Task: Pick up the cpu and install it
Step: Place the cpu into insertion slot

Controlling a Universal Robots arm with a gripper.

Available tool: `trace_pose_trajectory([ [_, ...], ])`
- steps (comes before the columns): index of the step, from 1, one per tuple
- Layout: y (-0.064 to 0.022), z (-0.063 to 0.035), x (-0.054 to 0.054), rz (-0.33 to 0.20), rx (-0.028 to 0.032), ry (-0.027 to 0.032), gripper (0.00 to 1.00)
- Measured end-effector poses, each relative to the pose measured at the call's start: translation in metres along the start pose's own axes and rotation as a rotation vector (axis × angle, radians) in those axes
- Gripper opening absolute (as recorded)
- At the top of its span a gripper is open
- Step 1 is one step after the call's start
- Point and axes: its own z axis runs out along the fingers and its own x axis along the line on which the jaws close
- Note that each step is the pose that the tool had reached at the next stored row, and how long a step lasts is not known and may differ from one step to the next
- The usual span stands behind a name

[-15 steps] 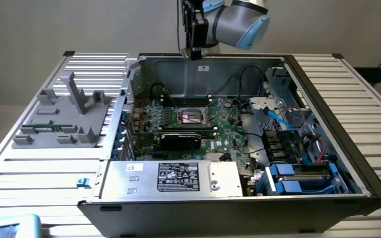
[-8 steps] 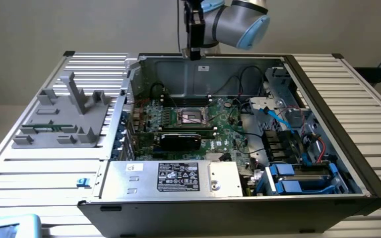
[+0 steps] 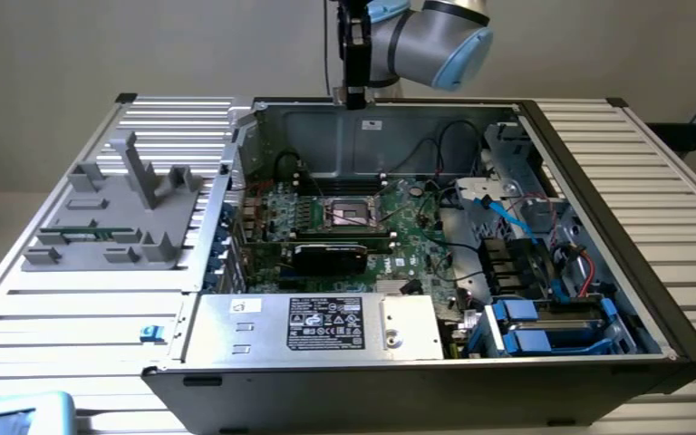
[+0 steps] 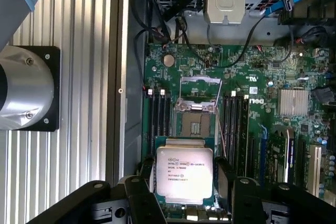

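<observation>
The cpu (image 4: 185, 174), a square chip with a silver lid printed with text and a green rim, sits between the two dark fingers (image 4: 144, 177) of my gripper (image 4: 185, 178), which is shut on its opposite edges. It hangs above the green motherboard (image 4: 273, 82), a little off from the open socket (image 4: 197, 121), whose metal load plate is lifted. In the exterior view my arm (image 3: 439, 36) reaches down over the back wall of the open computer case, and the socket (image 3: 351, 213) lies on the board well below it.
Memory slots (image 4: 236, 121) flank the socket. A black expansion card (image 3: 330, 254) lies just in front of it, with the power supply (image 3: 312, 326) nearer still. Cables and blue drive bays (image 3: 554, 326) fill the case's right side. A grey fixture (image 3: 119, 213) stands on the slatted table at the exterior view's left.
</observation>
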Motion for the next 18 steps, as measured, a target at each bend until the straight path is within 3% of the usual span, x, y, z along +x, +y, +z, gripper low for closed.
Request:
trace_pose_trajectory([
  [11,-0.0001,0.0014,0.0,0.0,0.0,0.0,0.55],
  [18,-0.0005,0.0101,-0.001,0.0,-0.0013,0.0,0.55],
])
